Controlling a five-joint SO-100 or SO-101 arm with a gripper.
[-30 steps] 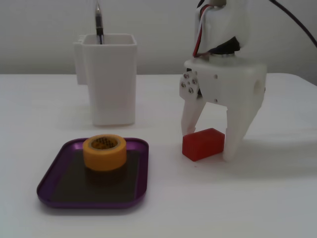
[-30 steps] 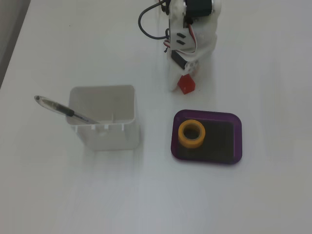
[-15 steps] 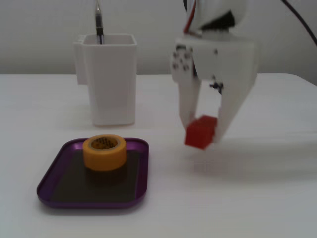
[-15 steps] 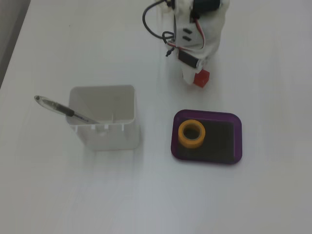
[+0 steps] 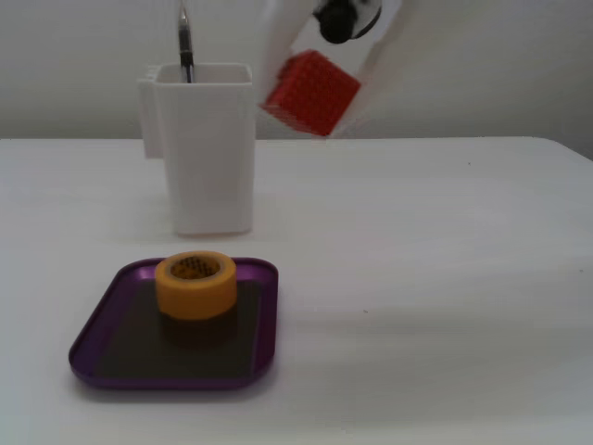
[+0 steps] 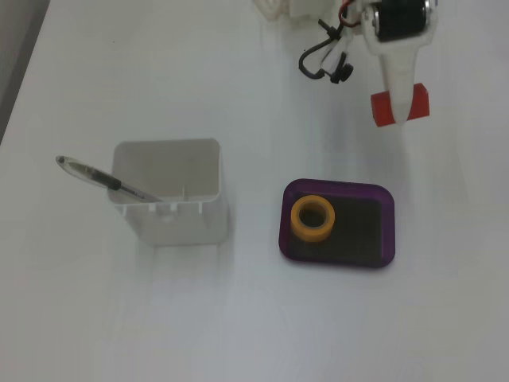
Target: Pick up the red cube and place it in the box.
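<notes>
The red cube [image 5: 311, 93] is a small ribbed red block, held in the air by my white gripper [image 5: 320, 88], well above the table and to the right of the tray. In the other fixed view, from above, the cube [image 6: 386, 108] shows under the gripper [image 6: 400, 102], whose fingers [image 6: 398, 83] are shut across it. The box [image 5: 107, 357] is a shallow purple tray with a dark floor at the front left; it also shows in the view from above [image 6: 374, 227], below the gripper. A yellow tape roll [image 5: 195, 284] sits in the tray [image 6: 312, 217].
A tall white square container [image 5: 208, 148] with a pen [image 5: 185, 42] in it stands behind the tray; in the view from above the container [image 6: 169, 195] is left of the tray. Black cables [image 6: 324, 60] hang by the arm.
</notes>
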